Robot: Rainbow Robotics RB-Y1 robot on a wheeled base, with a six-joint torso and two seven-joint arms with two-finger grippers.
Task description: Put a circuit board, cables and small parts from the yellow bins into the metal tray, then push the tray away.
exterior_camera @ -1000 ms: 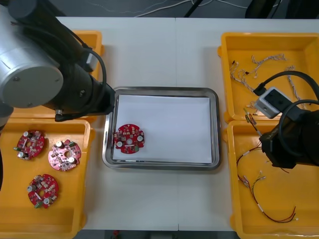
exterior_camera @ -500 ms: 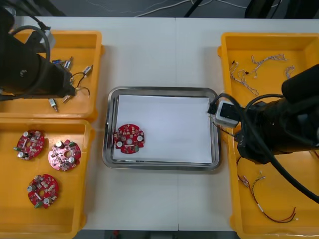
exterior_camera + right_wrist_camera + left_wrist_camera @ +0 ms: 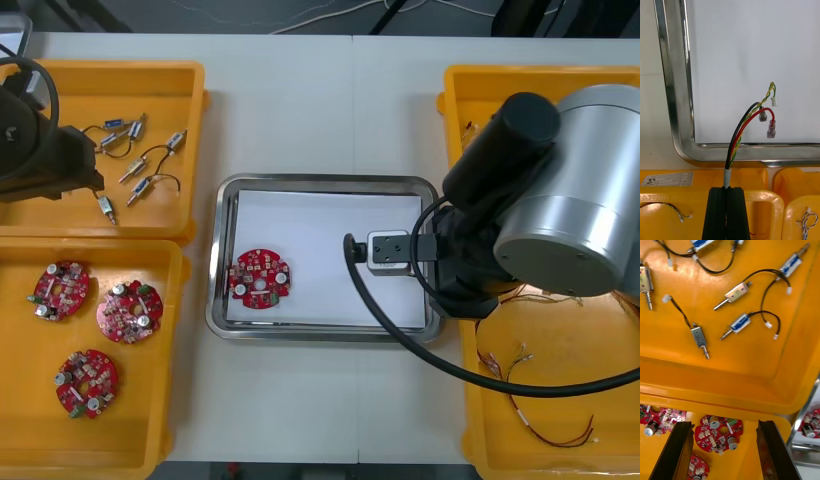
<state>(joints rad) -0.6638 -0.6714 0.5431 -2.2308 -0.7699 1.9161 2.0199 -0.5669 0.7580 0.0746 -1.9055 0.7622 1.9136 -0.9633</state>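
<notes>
Four yellow bins [image 3: 170, 95] and one metal tray [image 3: 325, 182] on light table [image 3: 320, 100]

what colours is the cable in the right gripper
Black, red and twisted yellow-green cable; best in right wrist view.

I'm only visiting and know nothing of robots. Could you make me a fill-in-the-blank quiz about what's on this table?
The right gripper grips a ___ over the tray.
The tray holds ___ circuit board.
The left gripper is ___, gripping nothing.
The near left bin holds ___ boards.
Missing words: cable, one, open, three.
</notes>
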